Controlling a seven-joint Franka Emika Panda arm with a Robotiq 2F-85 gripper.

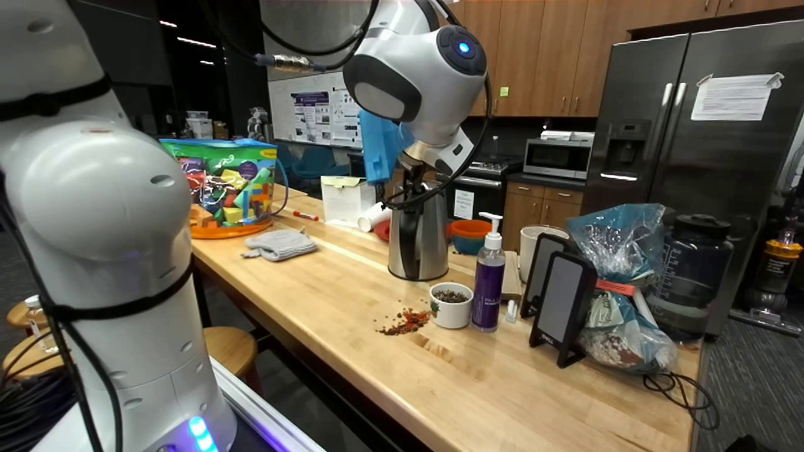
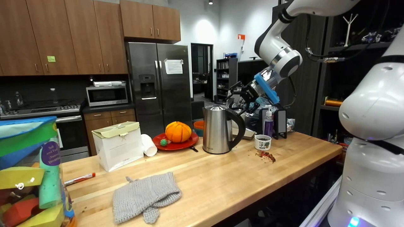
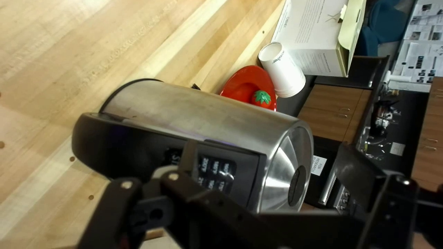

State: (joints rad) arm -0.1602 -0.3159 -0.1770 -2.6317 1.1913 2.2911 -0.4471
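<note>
Standing upright: 1 silver kettle (image 2: 216, 131) with black handle (image 2: 242, 127).

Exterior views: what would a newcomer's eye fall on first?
Probably the silver metal kettle with a black handle, upright on the pale wooden counter, with the black gripper close to that handle. Next, likely, the orange pumpkin-shaped object on a round red plate, left of the kettle in an exterior view. The small scatter of red and brown bits beside a white printed cup also stands out.
</note>
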